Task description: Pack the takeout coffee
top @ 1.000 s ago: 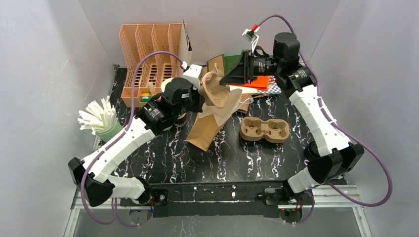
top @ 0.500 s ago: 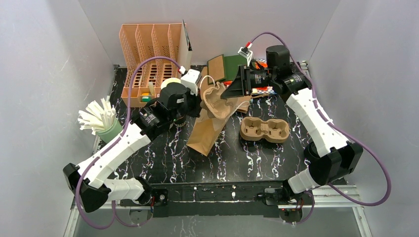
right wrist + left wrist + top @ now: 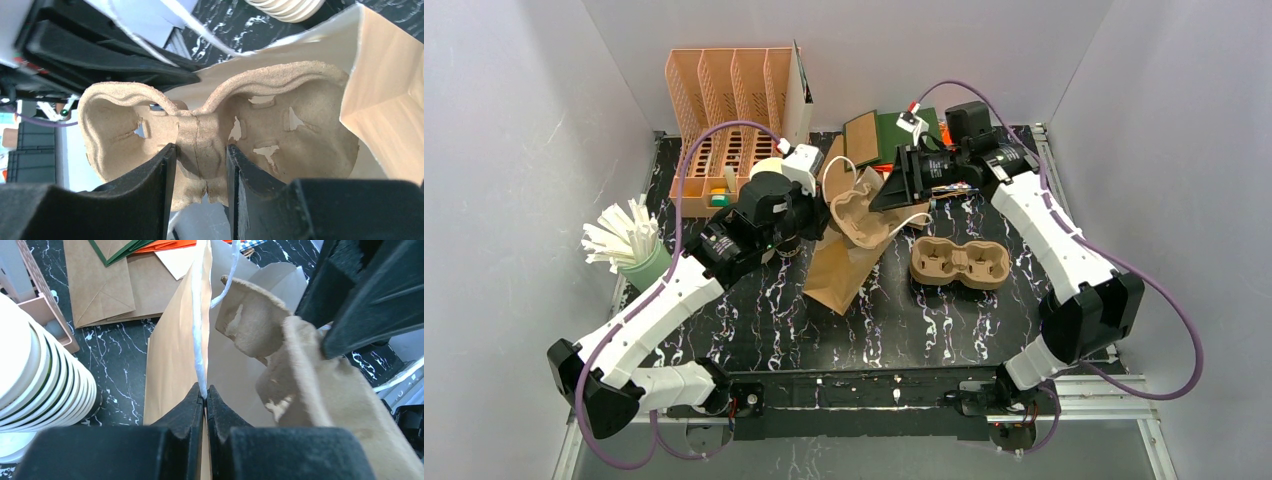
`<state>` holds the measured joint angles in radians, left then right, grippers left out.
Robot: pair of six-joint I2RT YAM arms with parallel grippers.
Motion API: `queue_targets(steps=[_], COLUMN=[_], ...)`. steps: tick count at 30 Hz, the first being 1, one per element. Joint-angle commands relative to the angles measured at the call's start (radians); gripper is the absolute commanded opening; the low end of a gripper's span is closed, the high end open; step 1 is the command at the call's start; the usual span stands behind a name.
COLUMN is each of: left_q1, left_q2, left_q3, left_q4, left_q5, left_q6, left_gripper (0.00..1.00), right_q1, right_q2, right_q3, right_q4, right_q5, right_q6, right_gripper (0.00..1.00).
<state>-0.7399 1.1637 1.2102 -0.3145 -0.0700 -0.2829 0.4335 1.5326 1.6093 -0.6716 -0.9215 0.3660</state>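
The left fingers (image 3: 186,412) are clenched on the smooth kraft bag (image 3: 170,355) at its rim, by the white cord handle. The right fingers (image 3: 150,190) grasp the rough moulded-pulp carrier (image 3: 320,145) by its centre ridge. I cannot tell where the takeout coffee is.

White-shelled arms (image 3: 664,300), black joints (image 3: 1084,320), purple cables (image 3: 734,124), black fingers (image 3: 185,412)

Black marbled table (image 3: 924,330) carries: peach slotted rack (image 3: 724,120) upper left, green cup of white sticks (image 3: 629,245) at the left edge, brown paper bag (image 3: 839,275) centre, two-cup pulp carrier (image 3: 959,262) just right of it, flat pile of brown, green and orange paper (image 3: 874,135) top centre.
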Motion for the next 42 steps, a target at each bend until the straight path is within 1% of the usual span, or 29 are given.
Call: queue_targets(steps=[1,4,9,11,15,19,21,26,28,30,33,35,37,40,42], left_q1=[0.016,0.019,0.025,0.026,0.028,0.028,0.027,0.027,0.027,0.027,0.027,0.027,0.027,0.028,0.027], left_q2=[-0.03,-0.026,-0.024,-0.027,-0.021,-0.008,0.001,0.029,0.04,0.048,0.043,0.042,0.05,0.08,0.1], left_q3=[-0.01,0.008,0.031,0.033,0.039,0.055,0.064,0.103,0.12,0.132,0.13,0.127,0.139,0.171,0.193], left_q4=[-0.01,-0.03,-0.064,-0.074,-0.105,-0.141,-0.157,-0.219,-0.247,-0.279,-0.3,-0.309,-0.33,-0.393,-0.42], left_q5=[0.0,-0.017,-0.043,-0.055,-0.09,-0.1,-0.107,-0.086,-0.059,-0.042,-0.034,-0.036,-0.045,-0.08,-0.105], left_q6=[-0.002,0.014,0.042,0.051,0.068,0.07,0.071,0.059,0.056,0.046,0.024,0.018,0.02,0.039,0.054], left_gripper=[0.0,0.0,0.0,0.0,0.0,0.05,0.11,0.33,0.43,0.56,0.66,0.7,0.7,0.7,0.67], right_q1=[0.013,0.02,0.033,0.034,0.033,0.036,0.044,0.077,0.089,0.095,0.1,0.1,0.099,0.099,0.1], right_q2=[0.044,0.067,0.1,0.103,0.105,0.117,0.124,0.136,0.139,0.143,0.143,0.138,0.135,0.131,0.129], right_q3=[0.066,0.104,0.179,0.196,0.212,0.219,0.226,0.237,0.235,0.231,0.225,0.222,0.224,0.235,0.248], right_q4=[-0.086,-0.099,-0.147,-0.157,-0.162,-0.189,-0.209,-0.242,-0.246,-0.246,-0.239,-0.23,-0.225,-0.231,-0.236], right_q5=[0.12,0.143,0.243,0.289,0.333,0.374,0.405,0.471,0.489,0.493,0.487,0.486,0.493,0.51,0.517], right_q6=[-0.064,-0.065,-0.088,-0.09,-0.093,-0.122,-0.141,-0.163,-0.166,-0.168,-0.167,-0.163,-0.161,-0.159,-0.158], right_gripper=[0.2,0.2,0.18,0.17,0.17,0.17,0.17,0.17,0.17,0.17,0.17,0.16,0.16,0.16,0.16])
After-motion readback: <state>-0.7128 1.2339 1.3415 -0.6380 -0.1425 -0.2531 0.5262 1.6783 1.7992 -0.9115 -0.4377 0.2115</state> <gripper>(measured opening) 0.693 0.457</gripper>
